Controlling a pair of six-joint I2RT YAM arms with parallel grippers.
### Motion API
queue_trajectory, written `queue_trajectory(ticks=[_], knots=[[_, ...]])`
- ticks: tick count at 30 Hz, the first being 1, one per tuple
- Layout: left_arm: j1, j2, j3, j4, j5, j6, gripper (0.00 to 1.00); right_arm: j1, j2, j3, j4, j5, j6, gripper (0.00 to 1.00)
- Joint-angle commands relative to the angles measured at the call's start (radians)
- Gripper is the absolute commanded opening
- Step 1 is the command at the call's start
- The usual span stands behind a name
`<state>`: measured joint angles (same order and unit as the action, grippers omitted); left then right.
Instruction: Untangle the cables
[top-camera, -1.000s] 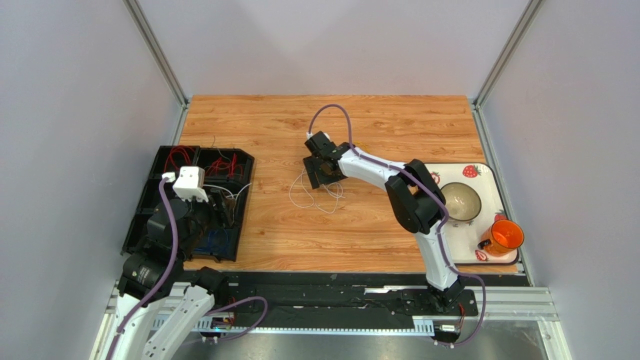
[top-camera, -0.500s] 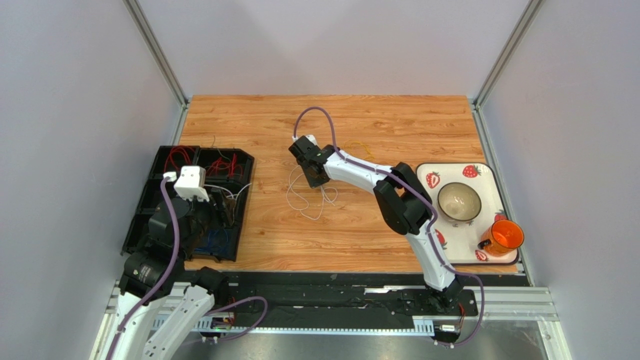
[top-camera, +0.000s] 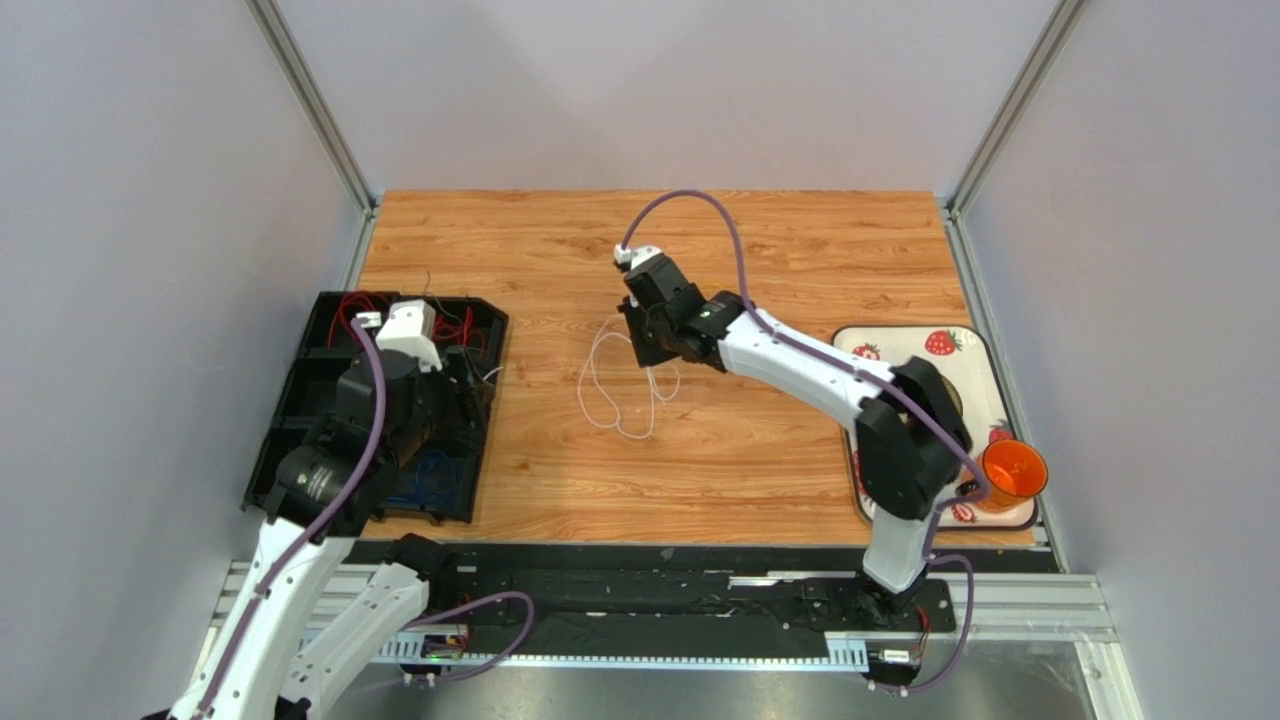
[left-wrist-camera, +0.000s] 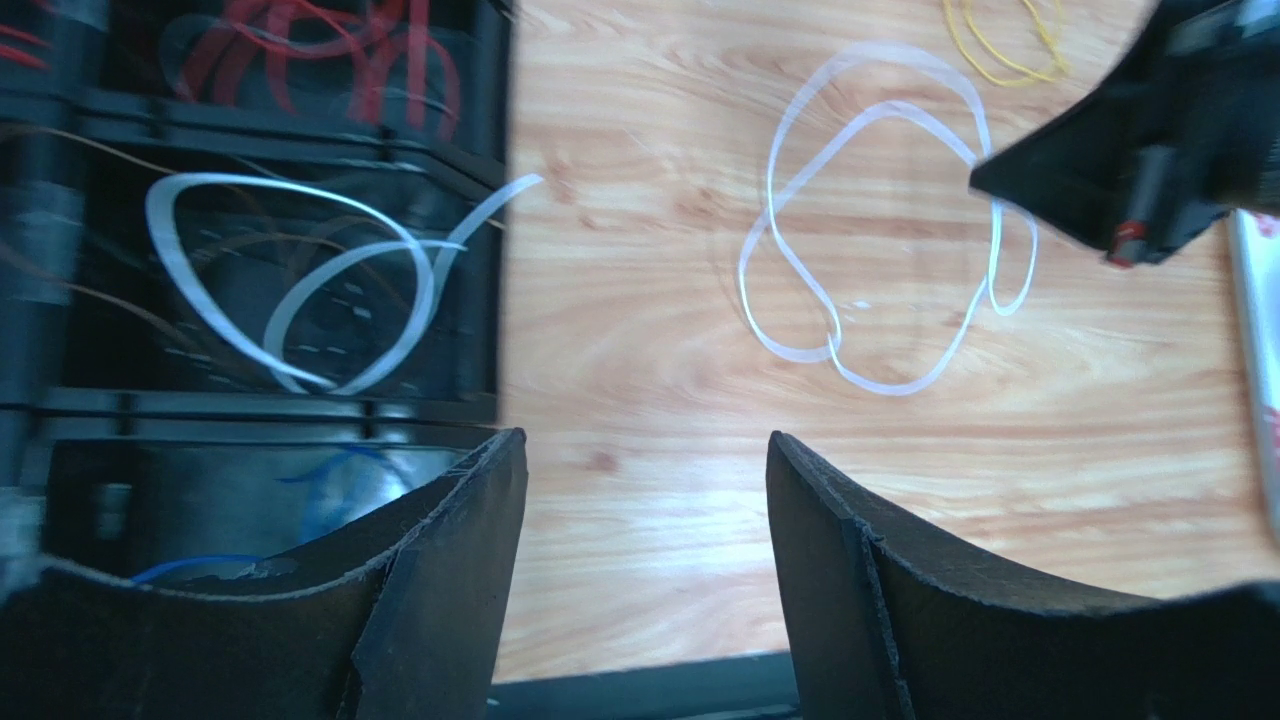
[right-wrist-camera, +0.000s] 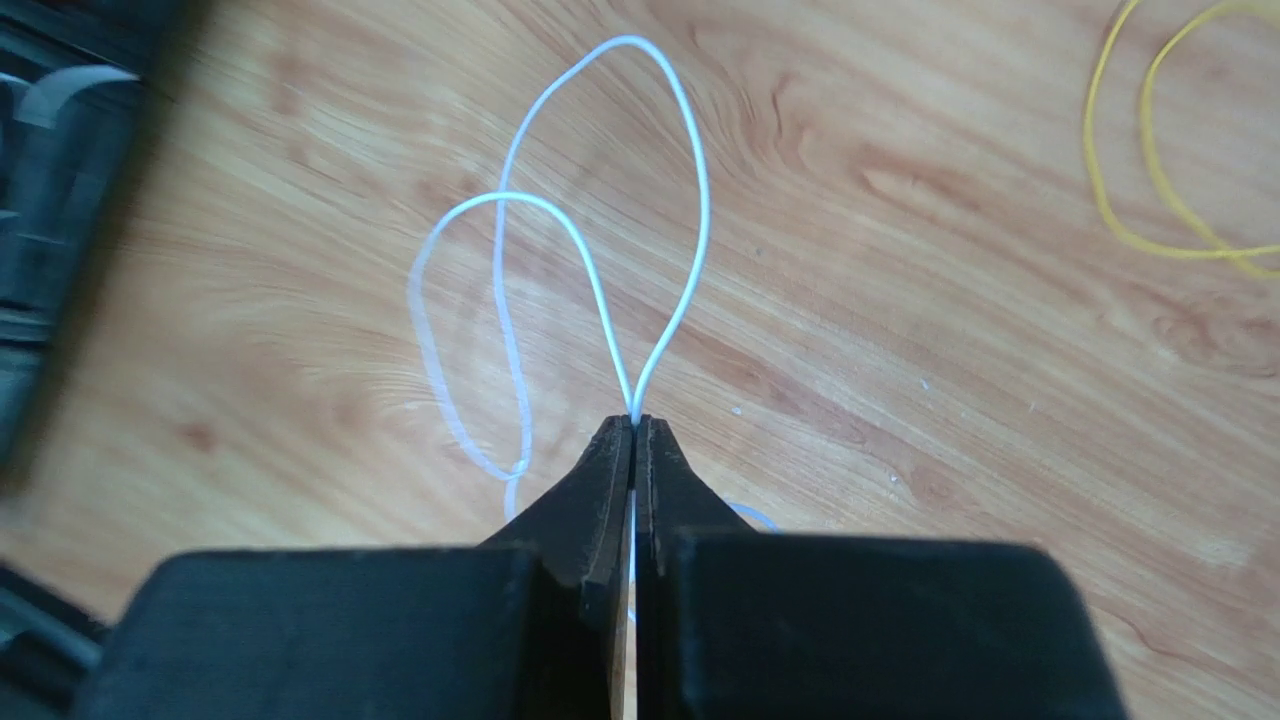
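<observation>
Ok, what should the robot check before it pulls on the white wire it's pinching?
1. Right gripper shut on the white cable: ok.
2. White cable apart from the yellow cable: ok, bare wood lies between them.
3. White cable free of crossings: not ok, its loops cross each other.
4. Left gripper open and empty, ready to help: ok.
5. Red cables in the black tray untangled: cannot tell, too blurred.

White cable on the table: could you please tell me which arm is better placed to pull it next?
Right, probably: the right gripper is shut on the white cable, while the left gripper hangs open by the black tray.
</observation>
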<state>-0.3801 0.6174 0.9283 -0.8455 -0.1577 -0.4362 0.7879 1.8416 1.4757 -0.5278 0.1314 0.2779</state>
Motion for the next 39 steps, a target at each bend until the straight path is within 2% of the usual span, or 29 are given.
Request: queue_trajectory(ticks=[1, 5, 6, 8, 14, 19, 25, 29, 34, 39], knots=[[-0.003, 0.092, 0.038, 0.101, 0.177, -0.221, 0.68, 0.002, -0.175, -0.051, 0.107, -0.059, -0.028, 0.00], [-0.003, 0.177, -0.023, 0.294, 0.409, -0.390, 0.70, 0.005, -0.269, -0.110, 0.124, -0.078, -0.048, 0.00], [-0.003, 0.212, -0.032, 0.392, 0.447, -0.444, 0.70, 0.005, -0.284, -0.117, 0.126, -0.079, -0.054, 0.00], [-0.003, 0.245, -0.043, 0.463, 0.503, -0.496, 0.70, 0.005, -0.324, -0.127, 0.124, -0.087, -0.057, 0.00], [-0.026, 0.324, -0.043, 0.641, 0.504, -0.613, 0.71, 0.004, -0.386, -0.170, 0.137, -0.098, -0.039, 0.00], [-0.100, 0.416, 0.001, 0.665, 0.498, -0.661, 0.71, 0.007, -0.421, -0.212, 0.153, -0.093, -0.029, 0.00], [-0.174, 0.485, 0.021, 0.698, 0.400, -0.676, 0.70, 0.014, -0.461, -0.242, 0.152, -0.099, -0.023, 0.00], [-0.190, 0.544, 0.038, 0.752, 0.385, -0.699, 0.69, 0.017, -0.487, -0.271, 0.160, -0.111, -0.025, 0.00], [-0.217, 0.616, 0.112, 0.694, 0.328, -0.677, 0.66, 0.020, -0.518, -0.290, 0.166, -0.116, -0.023, 0.00], [-0.238, 0.662, 0.127, 0.718, 0.311, -0.693, 0.66, 0.027, -0.538, -0.298, 0.173, -0.150, -0.029, 0.00]])
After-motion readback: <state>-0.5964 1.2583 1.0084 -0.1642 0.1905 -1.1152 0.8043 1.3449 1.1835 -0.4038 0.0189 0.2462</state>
